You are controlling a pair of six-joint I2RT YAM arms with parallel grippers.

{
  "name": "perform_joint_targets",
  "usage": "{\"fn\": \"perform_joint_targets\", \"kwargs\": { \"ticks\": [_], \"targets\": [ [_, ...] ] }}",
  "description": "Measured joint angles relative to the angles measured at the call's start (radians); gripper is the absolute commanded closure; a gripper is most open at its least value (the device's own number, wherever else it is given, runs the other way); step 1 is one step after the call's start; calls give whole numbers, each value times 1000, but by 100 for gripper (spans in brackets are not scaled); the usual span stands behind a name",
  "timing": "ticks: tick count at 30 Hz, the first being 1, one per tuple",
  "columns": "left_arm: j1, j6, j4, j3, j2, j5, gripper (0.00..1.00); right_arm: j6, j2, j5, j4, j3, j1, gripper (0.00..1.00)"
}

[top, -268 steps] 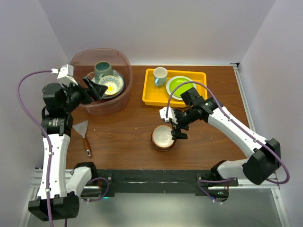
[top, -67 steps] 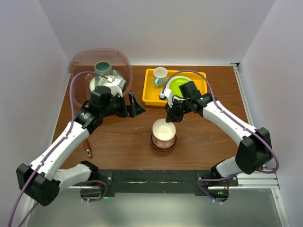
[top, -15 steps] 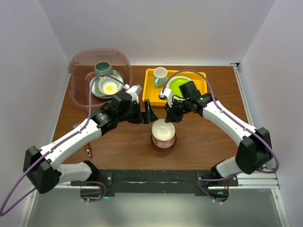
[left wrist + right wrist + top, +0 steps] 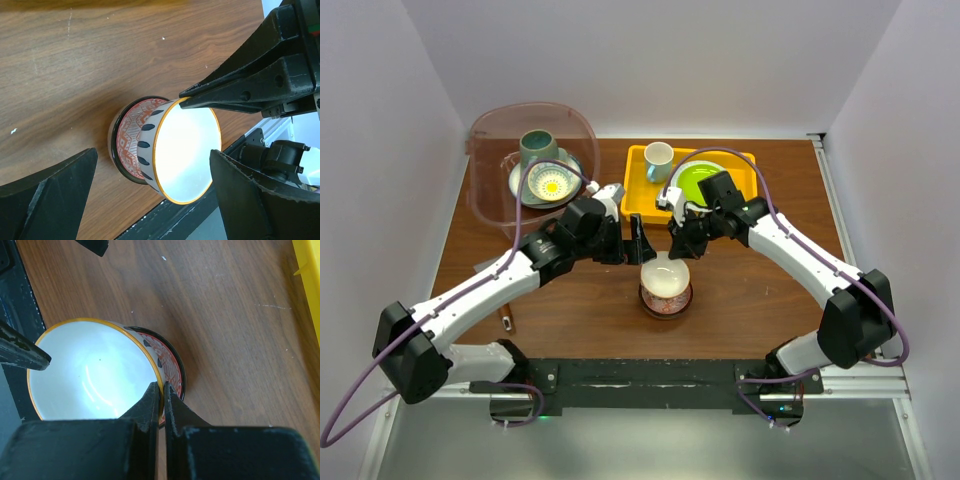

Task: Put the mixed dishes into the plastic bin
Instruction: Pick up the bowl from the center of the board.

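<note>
Middle of the counter (image 4: pixel 750 315), toward the near edge: a white bowl (image 4: pixel 665 274) with an orange rim and dark blue dashes, tilted inside a red-patterned bowl (image 4: pixel 666 304) with a black rim. Clamped on the white bowl's far rim, reaching in from the right: the right pincer (image 4: pixel 682 250), fingers pressed almost together with only the thin bowl wall between them. Just left and far of the stack, not touching it: the left pincer (image 4: pixel 638 240), spread wide apart, with the bowls framed between its two fingers in the wrist view.

Both bowls outside the bin (image 4: pixel 480 205), well to its right and nearer. Far left corner: the see-through pinkish bin, with a teal mug (image 4: pixel 537 148) by its far wall and a patterned bowl with a yellow centre (image 4: pixel 552 182) just near of the mug.

Far middle, right of the bin: a yellow tray (image 4: pixel 638 208), with a small white cup (image 4: pixel 658 158) at its left end and a lime-green plate (image 4: pixel 698 182) to the right of the cup.
</note>
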Motion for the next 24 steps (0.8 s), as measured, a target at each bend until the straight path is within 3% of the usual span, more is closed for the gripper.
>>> {"fn": "perform_joint_targets", "kwargs": {
  "ticks": [24],
  "targets": [
    [-28,-19,-1,12,40,-35,0,12,0,0,8,0,0,100]
  ]
}}
